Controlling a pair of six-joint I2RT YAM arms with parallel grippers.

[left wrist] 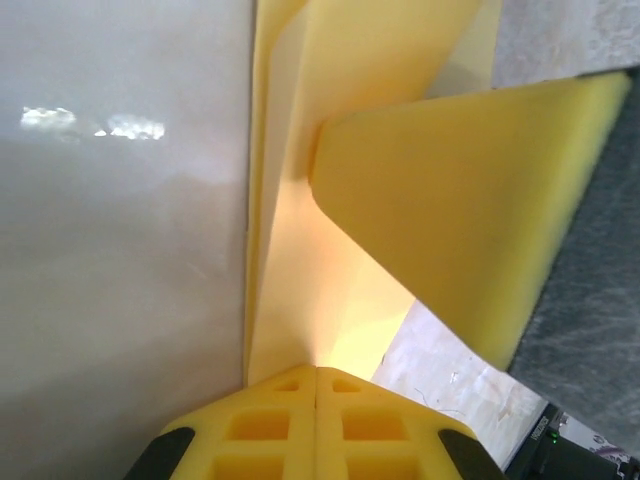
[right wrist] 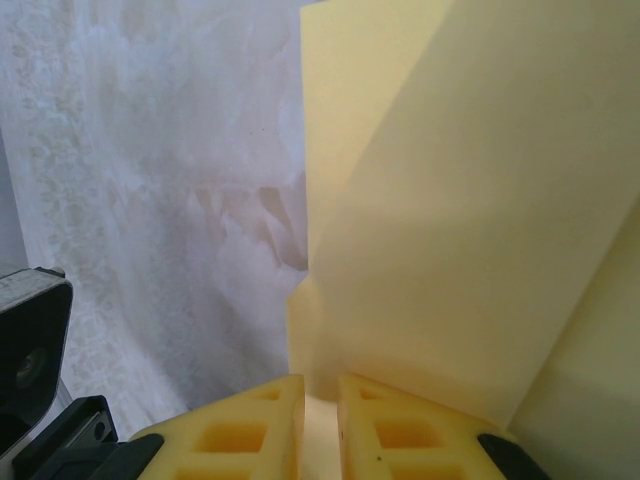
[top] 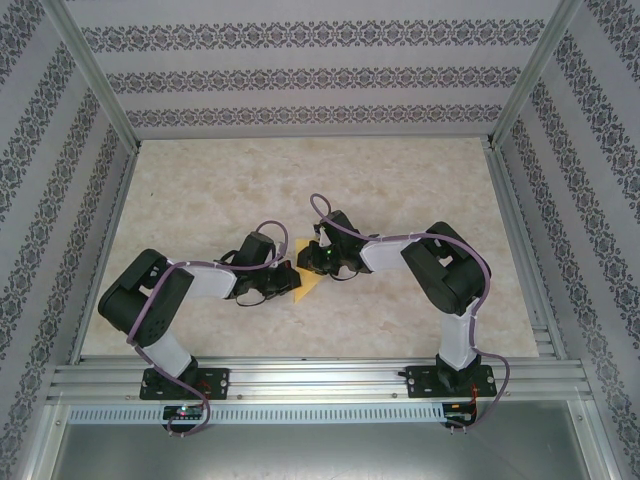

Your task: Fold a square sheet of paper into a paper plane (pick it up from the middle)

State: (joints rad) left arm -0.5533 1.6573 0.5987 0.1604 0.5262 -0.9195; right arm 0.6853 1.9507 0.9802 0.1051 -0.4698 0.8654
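Two robot arms meet at the middle of a pale marbled tabletop (top: pixel 200 200). Between them we find the yellow paper (top: pixel 312 281), already partly folded. The left hand (top: pixel 289 282) reaches it from the left and the right hand (top: pixel 320 262) from the right, so each takes its own side.

In the left wrist view, the left hand (left wrist: pixel 316 372) has its yellow fingers pressed tight together on the paper (left wrist: pixel 300 290), and a folded flap stands out to the right. In the right wrist view, the right hand (right wrist: pixel 320 385) is at the paper (right wrist: pixel 450 200) with a narrow gap between its fingers.

We judge that gripping from both sides would keep the thin sheet steady and its layers aligned for the next crease.
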